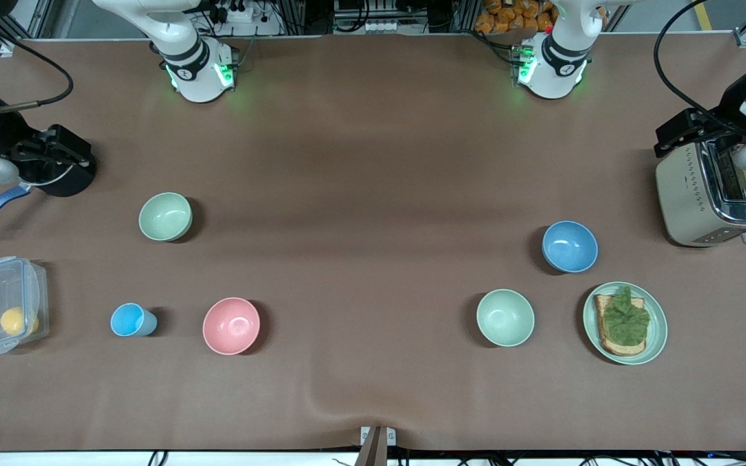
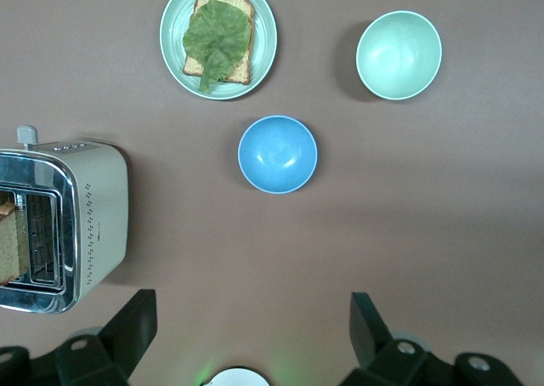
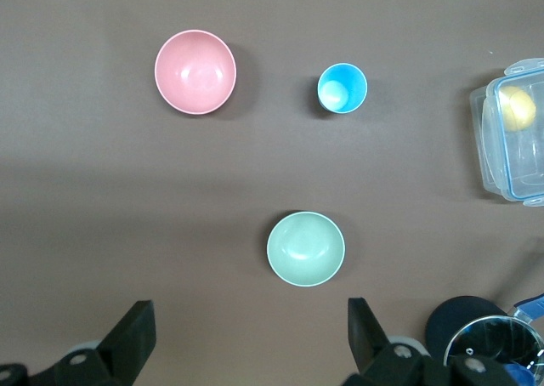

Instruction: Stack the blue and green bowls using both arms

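Note:
The blue bowl [image 1: 570,246] stands upright toward the left arm's end of the table and shows in the left wrist view [image 2: 277,154]. The green bowl [image 1: 165,216], dull sage, stands upright toward the right arm's end and shows in the right wrist view [image 3: 306,248]. My left gripper [image 2: 252,326] is open and empty, high over bare table between its base and the blue bowl. My right gripper [image 3: 252,335] is open and empty, high over bare table between its base and the green bowl. Both grippers show in the front view.
A mint bowl [image 1: 505,317] and a plate with toast and lettuce [image 1: 656,336] lie nearer the camera than the blue bowl. A toaster [image 1: 690,194] stands at the left arm's end. A pink bowl [image 1: 231,325], a light-blue cup [image 1: 130,320] and a plastic box [image 1: 4,314] lie nearer the camera than the green bowl.

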